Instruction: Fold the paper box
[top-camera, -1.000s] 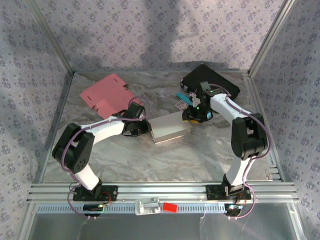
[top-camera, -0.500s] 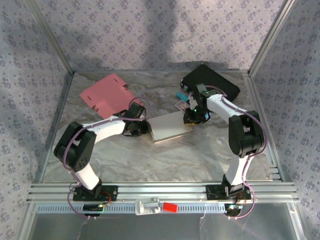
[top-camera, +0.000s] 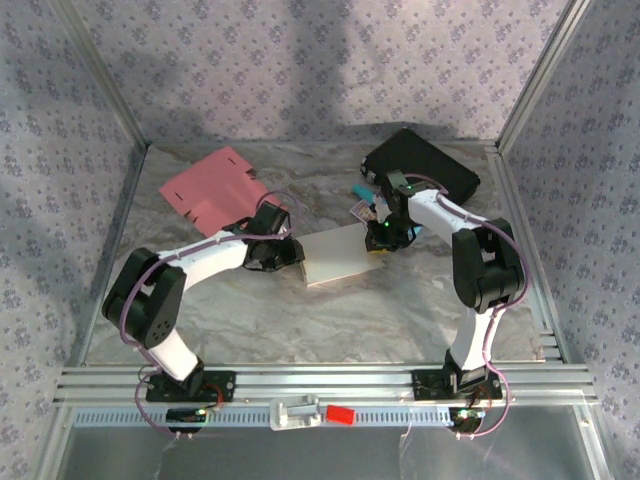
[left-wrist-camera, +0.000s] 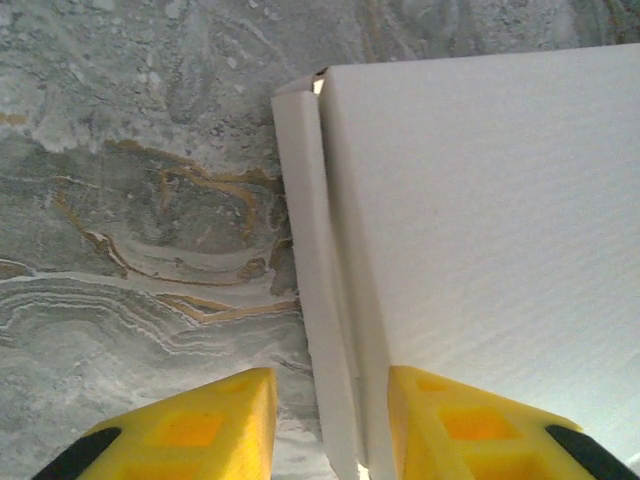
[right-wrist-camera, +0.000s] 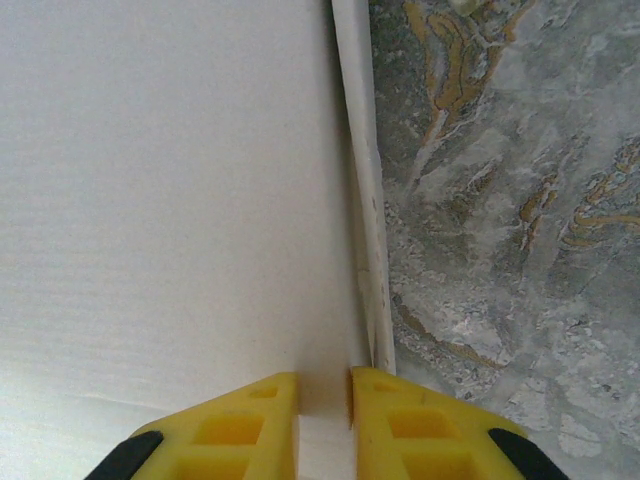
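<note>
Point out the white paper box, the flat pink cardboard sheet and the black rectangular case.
white paper box (top-camera: 340, 256), top external view, middle of its top face
flat pink cardboard sheet (top-camera: 213, 190), top external view, centre of the sheet
black rectangular case (top-camera: 428, 155), top external view, bare top surface

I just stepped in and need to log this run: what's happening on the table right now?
Both arms are working on the white paper box mid-table. The right gripper pinches its right side wall; the left gripper straddles the left wall, jaws apart, not gripping. A flat pink cardboard sheet and a black case lie farther back.
</note>
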